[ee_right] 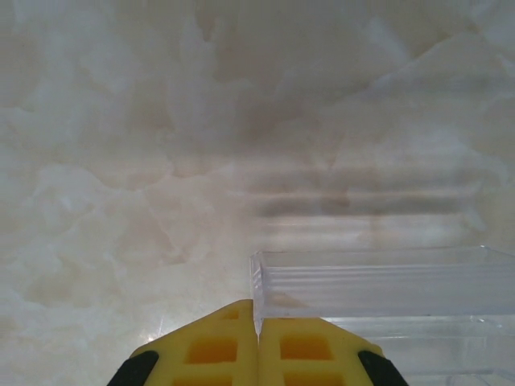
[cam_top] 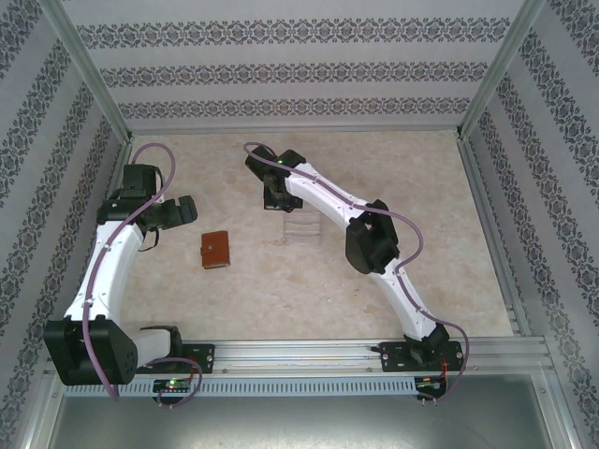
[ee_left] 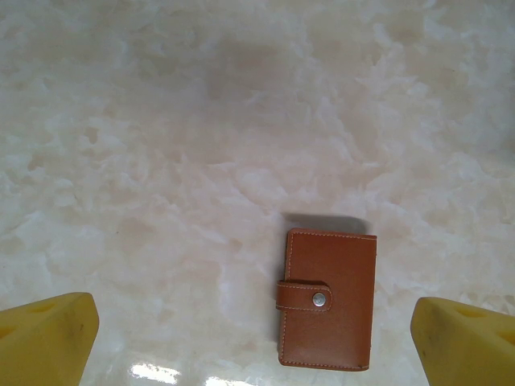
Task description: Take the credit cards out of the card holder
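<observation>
Card holder (cam_top: 216,250) (ee_left: 327,299): I see it lying flat on the bench (cam_top: 281,299), shut, with its little strap (ee_left: 299,294) snapped over the front.
Left gripper (ee_left: 253,315) (cam_top: 180,213): my left gripper is wide open and holds nothing. Its two yellow fingers (ee_left: 47,338) sit at the bottom corners of the left wrist view.
Left gripper to card holder: the card holder lies between the two fingers. It is closer to the one on the right side of that view and touches neither.
Right gripper (ee_right: 257,312) (cam_top: 276,198): my right gripper is squeezed tight. Its yellow fingers are pressed together with a thin wall of the clear box in between.
Right gripper to clear box (ee_right: 378,281) (cam_top: 304,227): the tips are right at a corner of the clear box. They touch it.
Clear box to card holder: from the top, the clear box sits to the right of the card holder, apart from it.
Bench: pale, marbled and shiny.
Walls (cam_top: 281,65): patterned paper stands on three sides.
</observation>
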### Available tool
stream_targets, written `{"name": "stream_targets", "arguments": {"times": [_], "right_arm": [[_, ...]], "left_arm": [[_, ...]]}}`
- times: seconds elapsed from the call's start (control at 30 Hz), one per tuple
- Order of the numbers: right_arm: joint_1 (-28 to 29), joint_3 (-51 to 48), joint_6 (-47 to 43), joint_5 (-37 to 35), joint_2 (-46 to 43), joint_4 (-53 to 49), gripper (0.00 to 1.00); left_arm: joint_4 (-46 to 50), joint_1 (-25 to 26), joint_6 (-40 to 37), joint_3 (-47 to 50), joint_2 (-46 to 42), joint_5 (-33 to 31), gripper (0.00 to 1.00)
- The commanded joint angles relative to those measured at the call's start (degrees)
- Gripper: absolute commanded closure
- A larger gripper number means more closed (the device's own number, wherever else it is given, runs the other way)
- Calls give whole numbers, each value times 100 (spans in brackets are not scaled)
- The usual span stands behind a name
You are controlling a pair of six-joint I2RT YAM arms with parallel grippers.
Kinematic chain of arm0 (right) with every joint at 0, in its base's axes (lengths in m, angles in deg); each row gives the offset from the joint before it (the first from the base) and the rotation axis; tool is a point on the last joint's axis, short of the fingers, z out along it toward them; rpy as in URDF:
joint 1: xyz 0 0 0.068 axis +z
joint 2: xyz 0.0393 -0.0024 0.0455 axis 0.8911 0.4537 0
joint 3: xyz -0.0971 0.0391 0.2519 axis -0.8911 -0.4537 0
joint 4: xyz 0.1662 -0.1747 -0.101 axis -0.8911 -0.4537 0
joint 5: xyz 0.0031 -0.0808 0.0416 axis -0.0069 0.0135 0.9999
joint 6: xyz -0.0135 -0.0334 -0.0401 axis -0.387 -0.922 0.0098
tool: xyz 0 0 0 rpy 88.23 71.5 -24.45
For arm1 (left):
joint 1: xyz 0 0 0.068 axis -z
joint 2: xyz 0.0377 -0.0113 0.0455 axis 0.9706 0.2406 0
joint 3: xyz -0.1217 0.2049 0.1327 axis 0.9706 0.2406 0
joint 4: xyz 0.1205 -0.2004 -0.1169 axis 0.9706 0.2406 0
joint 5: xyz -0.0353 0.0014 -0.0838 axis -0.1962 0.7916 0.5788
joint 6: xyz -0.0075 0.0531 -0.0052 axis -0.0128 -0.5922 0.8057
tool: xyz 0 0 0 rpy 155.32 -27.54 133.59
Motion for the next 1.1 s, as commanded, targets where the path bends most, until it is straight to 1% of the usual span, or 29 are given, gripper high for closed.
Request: {"name": "stream_targets", "arguments": {"times": [0.0, 0.07, 0.23, 0.53, 0.7, 0.8, 0.9, 1.07], "right_arm": [[-16, 177, -37, -288, 270, 154, 100], [-49, 267, -64, -244, 374, 154, 100], [-95, 399, -124, -192, 538, 163, 96], [-102, 408, -111, -200, 611, 175, 85], [-105, 469, -172, -253, 524, 114, 79], [-88, 504, -303, -249, 415, 78, 71], [-87, 552, -497, -219, 286, -8, 69], [-75, 606, -796, -157, -24, -283, 67]], "left_arm": [[17, -81, -58, 101, -51, -61, 0], [21, -78, -63, 101, -36, -64, 0], [30, -83, -63, 95, 11, -45, 0], [12, -74, -67, 106, 20, -23, 0], [15, -78, -62, 98, 41, -20, 0], [26, -78, -72, 100, 57, 1, 0], [-48, -70, -81, 163, -16, 172, 0], [-32, -61, 40, 159, 27, 258, 1]]}}
